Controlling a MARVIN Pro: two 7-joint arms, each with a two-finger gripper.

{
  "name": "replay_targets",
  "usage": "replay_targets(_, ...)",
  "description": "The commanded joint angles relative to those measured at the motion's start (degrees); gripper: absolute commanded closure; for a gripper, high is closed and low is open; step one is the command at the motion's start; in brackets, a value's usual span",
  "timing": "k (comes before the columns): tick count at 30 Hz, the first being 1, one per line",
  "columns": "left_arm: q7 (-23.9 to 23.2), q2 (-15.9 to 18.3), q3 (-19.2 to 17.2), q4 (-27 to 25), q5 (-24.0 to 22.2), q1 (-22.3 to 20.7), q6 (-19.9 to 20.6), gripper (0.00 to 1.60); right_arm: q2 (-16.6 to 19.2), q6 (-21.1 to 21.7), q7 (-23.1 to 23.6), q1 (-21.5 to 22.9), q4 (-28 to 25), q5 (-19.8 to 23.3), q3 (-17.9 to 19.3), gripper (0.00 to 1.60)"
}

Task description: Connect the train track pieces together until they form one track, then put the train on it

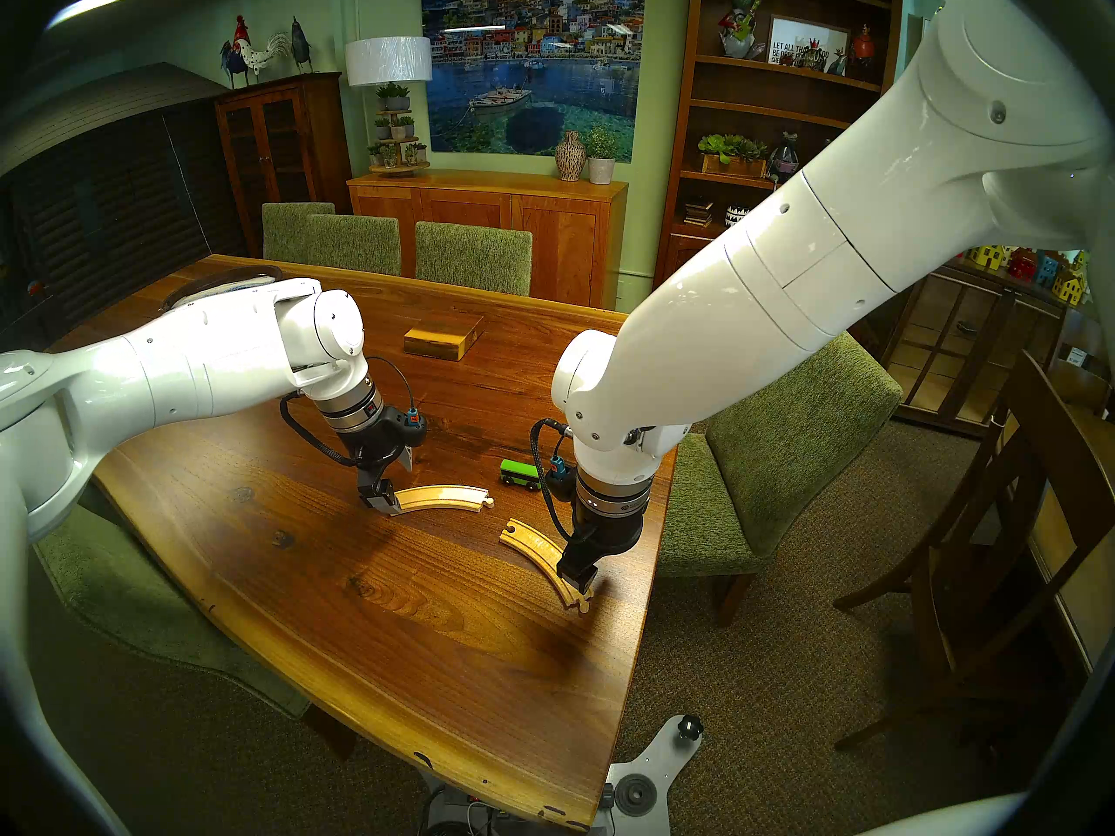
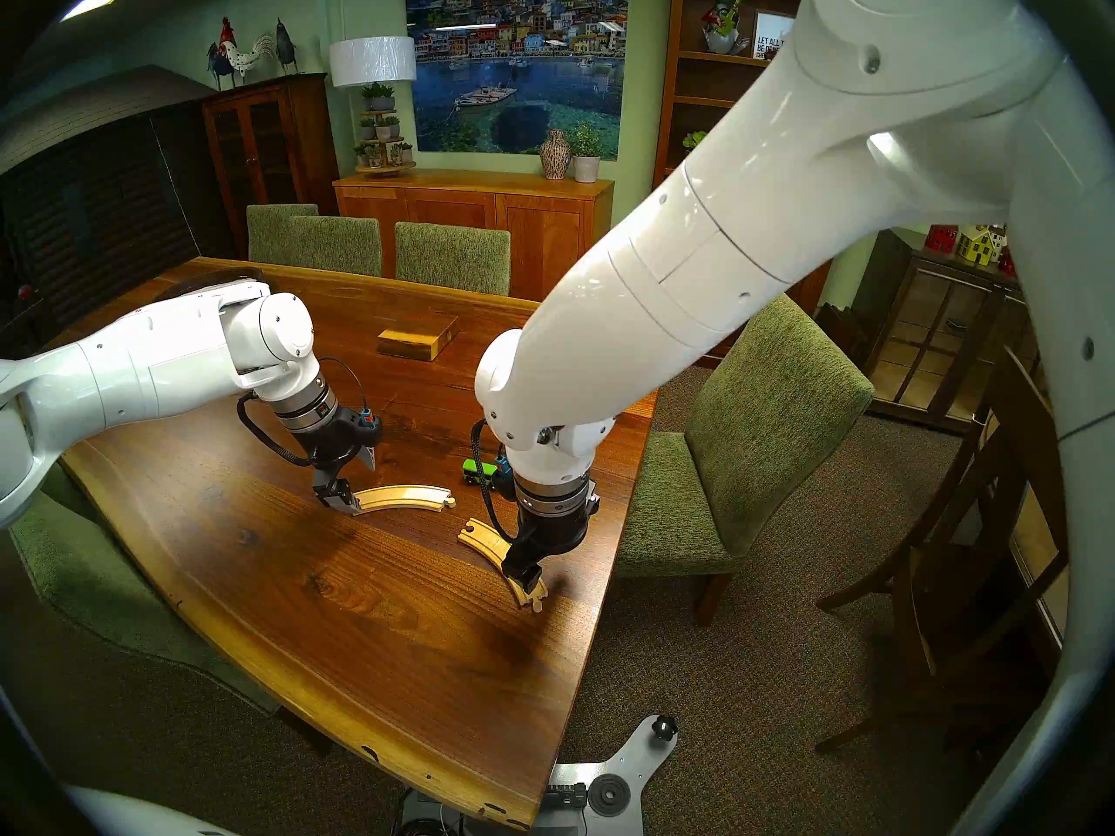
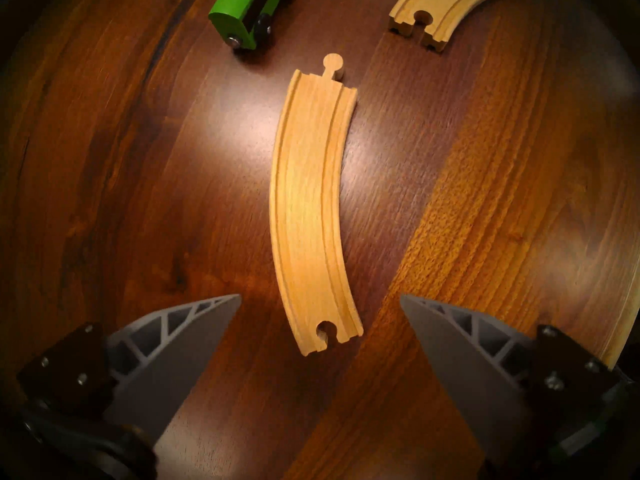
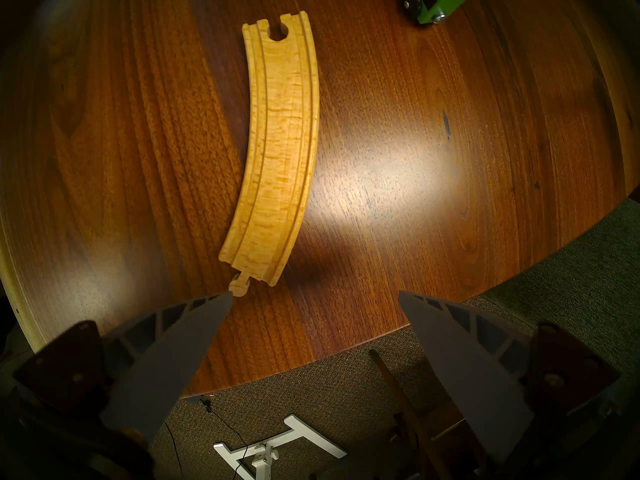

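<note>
You are looking at a furnished dining room, home-like or perhaps a furniture showroom. A long wooden dining table (image 1: 374, 575) stands on carpet, ringed by green upholstered chairs (image 1: 473, 255). Behind it sit a wooden sideboard (image 1: 482, 213) with a vase (image 1: 570, 156) and potted plants, a lamp with a white shade (image 1: 388, 61), a large harbour-town picture (image 1: 534, 56), and a bookcase (image 1: 784, 93) full of ornaments. Rooster figurines (image 1: 253, 50) top a dark cabinet.

You see 2 pale curved track pieces flat, unjoined | far piece (image 1: 443, 497) frame centre, peg right | near piece (image 1: 543, 554) lower right of it, socket toward the peg | green train (image 1: 520, 474) upright, just above between them
</note>
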Motion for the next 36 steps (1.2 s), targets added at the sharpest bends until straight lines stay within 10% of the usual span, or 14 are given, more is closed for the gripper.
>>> replay_targets(1, 3.08, -1.94, -0.43, -0.11, 1.11, -0.09, 0.67, 0.00, 0.44, 0.03, 0.14, 0.98, 0.24, 0.01, 0.31, 0.00)
replay_targets(11, 6.78, -0.86, -0.40, -2.71, 1.78, 1.16, 2.34, 0.00, 0.46, 0.05, 0.14, 0.98, 0.24, 0.00, 0.33, 0.00)
replay_targets(26, 2.28, 0.46, 0.84, -2.10, 1.94, 1.91, 0.15, 1.54, 0.48, 0.06, 0.13, 0.97, 0.24, -0.01, 0.34, 0.00)
replay_targets(36, -0.61, 7.85, -0.06, -12.57, 0.60, -0.99, 1.71, 1.60, 0.45, 0.05, 0.08, 0.93, 0.26, 0.00, 0.34, 0.00)
